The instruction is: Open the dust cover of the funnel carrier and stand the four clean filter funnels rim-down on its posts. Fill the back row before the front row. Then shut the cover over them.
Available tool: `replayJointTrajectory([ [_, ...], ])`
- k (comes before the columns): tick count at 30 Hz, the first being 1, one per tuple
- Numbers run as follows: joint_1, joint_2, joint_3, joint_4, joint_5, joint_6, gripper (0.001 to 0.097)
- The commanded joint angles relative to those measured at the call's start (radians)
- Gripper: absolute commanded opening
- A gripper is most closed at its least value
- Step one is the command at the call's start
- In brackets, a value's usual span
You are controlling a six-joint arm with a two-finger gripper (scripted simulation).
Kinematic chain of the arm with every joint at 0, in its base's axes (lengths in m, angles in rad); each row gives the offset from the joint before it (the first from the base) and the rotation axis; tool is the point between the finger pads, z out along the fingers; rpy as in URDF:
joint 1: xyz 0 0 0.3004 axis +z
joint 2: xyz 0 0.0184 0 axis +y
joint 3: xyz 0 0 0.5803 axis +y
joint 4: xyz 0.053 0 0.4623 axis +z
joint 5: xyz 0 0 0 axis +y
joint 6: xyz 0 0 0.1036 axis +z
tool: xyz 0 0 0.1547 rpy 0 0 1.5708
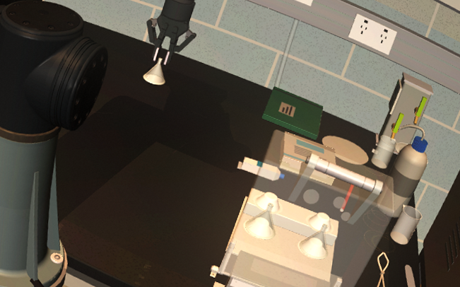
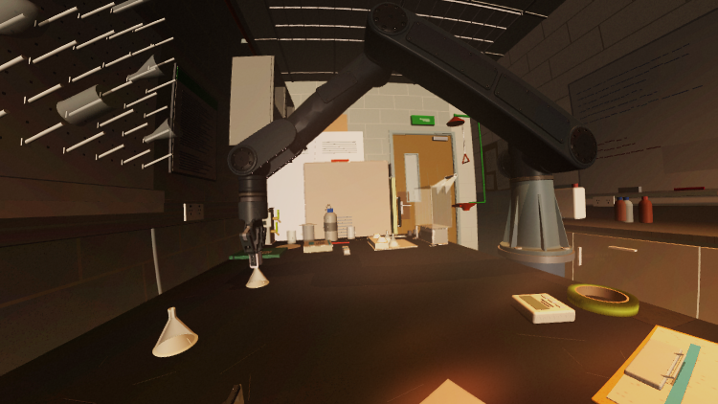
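Note:
Two white funnels (image 1: 261,224) (image 1: 315,243) stand rim-down on the funnel carrier (image 1: 282,236), on the two posts nearer the side camera, while the two posts (image 1: 268,200) (image 1: 319,219) behind them are bare. The clear dust cover (image 1: 356,212) stands raised over the carrier. A third funnel (image 1: 155,73) stands rim-down on the dark bench at the far left by the wall. My gripper (image 1: 161,56) hangs just above its stem, nearly closed and holding nothing. A fourth funnel (image 2: 174,337) stands rim-down on the bench, further along the wall.
A plastic beaker (image 1: 405,225) and a grey bottle (image 1: 409,170) stand right of the carrier, with tongs (image 1: 381,286) nearer. A green box (image 1: 293,113) and a small bottle (image 1: 260,169) lie behind it. My arm's base (image 1: 12,149) fills the left.

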Motion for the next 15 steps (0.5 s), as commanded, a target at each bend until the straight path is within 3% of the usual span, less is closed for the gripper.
replayJointTrajectory([
  [1,0.0,-0.001,-0.001,0.0,0.0,0.0,0.0275],
  [11,0.0,-0.001,-0.001,0.0,0.0,0.0,0.008],
  [15,0.0,-0.001,-0.001,0.0,0.0,0.0,0.008],
])
